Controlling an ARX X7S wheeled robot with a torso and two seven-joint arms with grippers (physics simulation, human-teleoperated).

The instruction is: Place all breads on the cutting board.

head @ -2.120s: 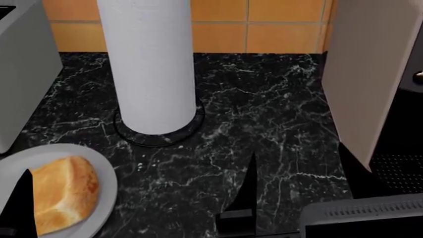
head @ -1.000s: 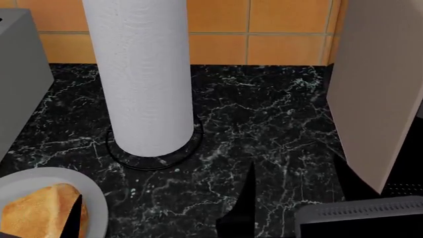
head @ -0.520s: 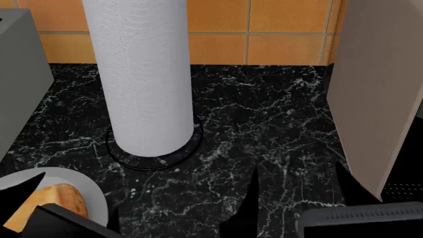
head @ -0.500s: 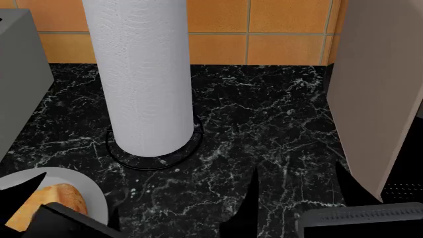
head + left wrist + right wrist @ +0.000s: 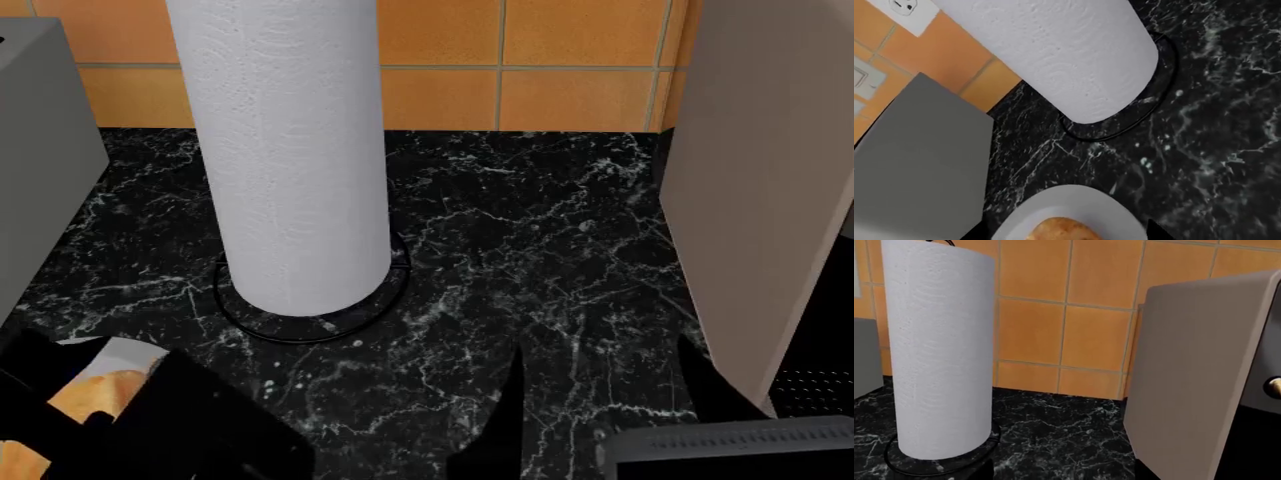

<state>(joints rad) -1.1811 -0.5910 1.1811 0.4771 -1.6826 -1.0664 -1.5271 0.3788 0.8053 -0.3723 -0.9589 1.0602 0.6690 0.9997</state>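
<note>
One bread, a pale golden loaf chunk (image 5: 1059, 231), lies on a white plate (image 5: 1121, 216) at the counter's near left. In the head view only a sliver of this bread (image 5: 83, 397) shows beside my black left arm (image 5: 187, 430), which covers most of the plate. My left gripper (image 5: 1064, 237) is open just above the bread, with a fingertip (image 5: 1155, 233) showing out past each side of it. My right gripper (image 5: 601, 385) is open over bare counter and holds nothing; it also shows in the right wrist view (image 5: 1059, 473). The cutting board is out of view.
A tall paper towel roll (image 5: 283, 150) stands on a black ring base at the back centre. A grey appliance (image 5: 38, 160) sits at the left. A beige upright panel (image 5: 767, 170) stands at the right. The counter (image 5: 534, 250) is black marble with an orange tiled wall behind.
My left arm has come forward over the plate and now covers most of the bread in the head view. The right gripper has barely moved.
</note>
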